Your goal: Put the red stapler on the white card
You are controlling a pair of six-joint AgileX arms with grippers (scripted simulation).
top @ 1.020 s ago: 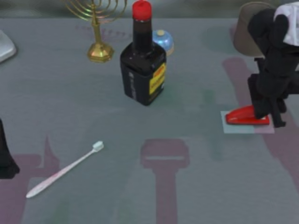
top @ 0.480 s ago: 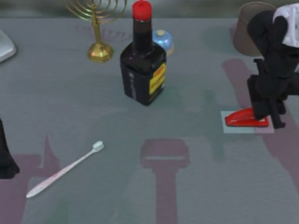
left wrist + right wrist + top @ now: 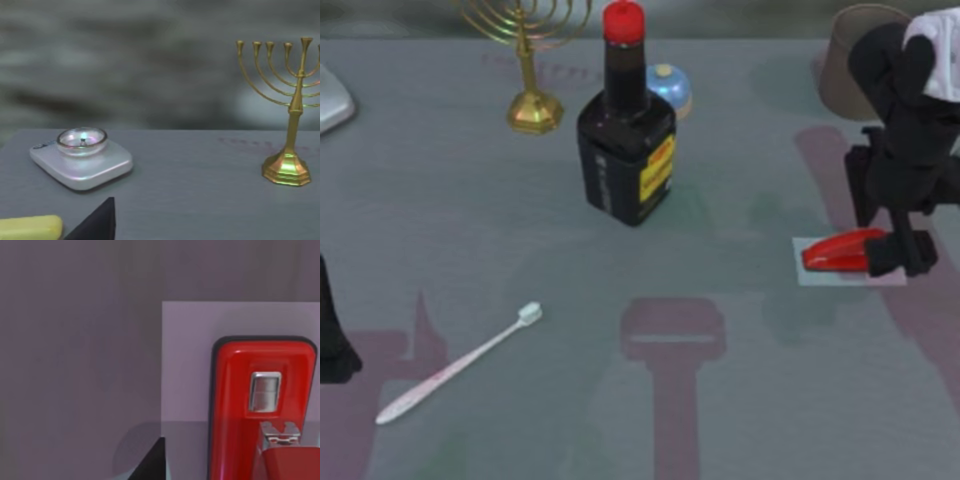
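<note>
The red stapler (image 3: 838, 250) lies flat on the white card (image 3: 808, 272) at the table's right side, its tapered end pointing left. My right gripper (image 3: 883, 222) hangs over the stapler's right end and is open, one finger on each side and clear of it. In the right wrist view the red stapler (image 3: 260, 405) rests on the pale card (image 3: 190, 365), and one dark fingertip (image 3: 152, 465) stands apart from it. My left gripper (image 3: 330, 345) is parked at the left edge, open and holding nothing.
A dark sauce bottle (image 3: 625, 140) with a red cap stands mid-table, with a gold candelabrum (image 3: 530, 60) and a blue bell (image 3: 670, 88) near it. A toothbrush (image 3: 460, 362) lies front left. A white scale (image 3: 82, 160) sits far left, and a brown object (image 3: 845, 60) back right.
The right gripper's fingers have spread apart and let go of the stapler, which stays on the card. The left arm has not moved.
</note>
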